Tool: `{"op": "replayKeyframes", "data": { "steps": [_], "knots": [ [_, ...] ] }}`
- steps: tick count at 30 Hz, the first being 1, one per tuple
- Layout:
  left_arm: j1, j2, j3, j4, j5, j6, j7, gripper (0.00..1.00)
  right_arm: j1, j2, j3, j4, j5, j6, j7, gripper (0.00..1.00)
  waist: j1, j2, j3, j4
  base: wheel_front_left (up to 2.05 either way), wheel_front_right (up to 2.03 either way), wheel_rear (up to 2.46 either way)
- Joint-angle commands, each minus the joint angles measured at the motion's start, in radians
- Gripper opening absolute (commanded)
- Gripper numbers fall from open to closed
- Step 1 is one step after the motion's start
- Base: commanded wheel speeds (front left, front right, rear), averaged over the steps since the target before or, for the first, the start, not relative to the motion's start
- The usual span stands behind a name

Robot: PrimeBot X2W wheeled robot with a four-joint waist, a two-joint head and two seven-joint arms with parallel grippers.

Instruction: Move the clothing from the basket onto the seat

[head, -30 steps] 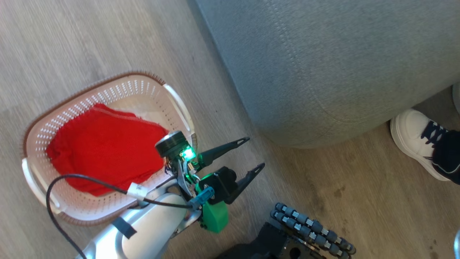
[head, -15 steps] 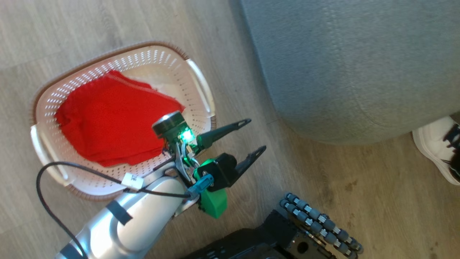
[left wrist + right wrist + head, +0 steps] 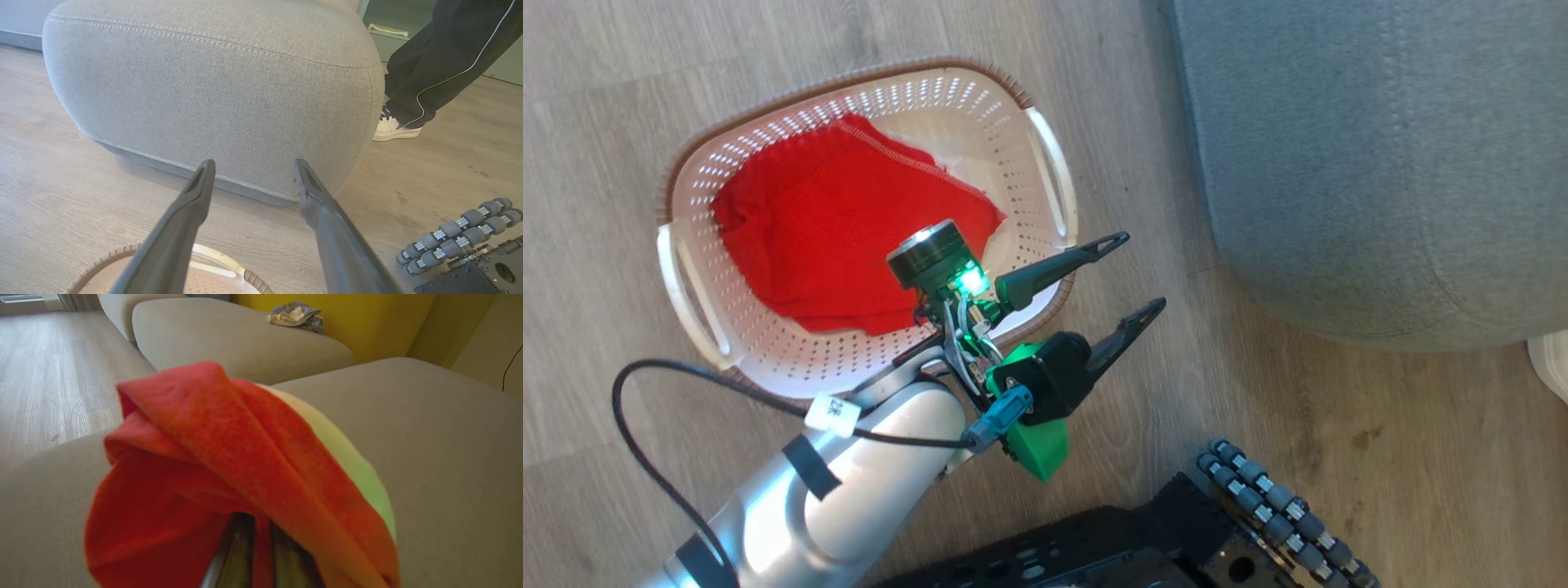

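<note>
Wood floor [image 3: 605,82] holds basket [image 3: 768,363] with clothing [image 3: 833,229]; left fingers [image 3: 1054,268] spread empty, right fingers [image 3: 233,555] clamp red garment [image 3: 204,437] by seat [image 3: 449,457]

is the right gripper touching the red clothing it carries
Touching. In the right wrist view the right gripper is shut on the red clothing, whose folds wrap over its fingertips.

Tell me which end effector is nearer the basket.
Left. The left end effector hangs open just above the basket rim; the right end effector is over at the seat, shut on a red garment.
</note>
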Motion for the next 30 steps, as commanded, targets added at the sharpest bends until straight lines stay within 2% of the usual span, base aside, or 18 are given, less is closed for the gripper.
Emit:
{"op": "replayKeyframes", "data": {
  "steps": [1,9,17,19,20,21,30],
  "knots": [
    [-0.007,-0.009,0.016,-0.034,0.008,0.009,-0.004,1.0,-0.016,-0.038,0.014,-0.006,0.011,0.007,0.012,0.0,-0.0001,0.0,0.009,0.01,0.0,0.0,0.0],
    [-0.011,-0.012,0.009,-0.032,0.003,0.018,-0.004,1.0,-0.008,-0.029,0.097,0.092,0.034,0.007,0.053,0.0,-0.0001,0.0,0.017,0.025,0.0,0.0,0.0],
    [-0.014,-0.017,0.007,-0.028,-0.002,0.023,-0.004,1.0,-0.002,-0.026,0.138,0.121,0.06,0.007,0.05,0.0,-0.0001,0.0,-0.002,0.022,0.0,0.0,0.0],
    [-0.014,-0.018,0.006,-0.026,-0.003,0.023,-0.004,1.0,-0.002,-0.029,0.149,0.125,0.066,0.007,0.043,0.45,-0.0001,0.0,-0.012,0.02,0.0,0.0,0.0],
    [-0.014,-0.019,0.005,-0.025,-0.004,0.022,-0.004,1.0,0.0,-0.03,0.154,0.127,0.068,0.007,0.04,0.78,-0.0001,0.0,-0.019,0.019,0.0,0.0,0.0],
    [-0.013,-0.02,0.005,-0.024,-0.005,0.022,-0.004,1.0,0.002,-0.032,0.159,0.129,0.07,0.007,0.037,1.0,-0.0001,0.0,-0.026,0.018,0.0,0.0,0.0],
    [0.012,-0.053,0.0,-0.021,-0.019,0.023,-0.004,1.0,0.048,-0.025,0.232,0.115,0.1,0.007,0.051,1.0,-0.0001,0.0,-0.132,0.021,0.0,0.0,0.0]
  ]
}}
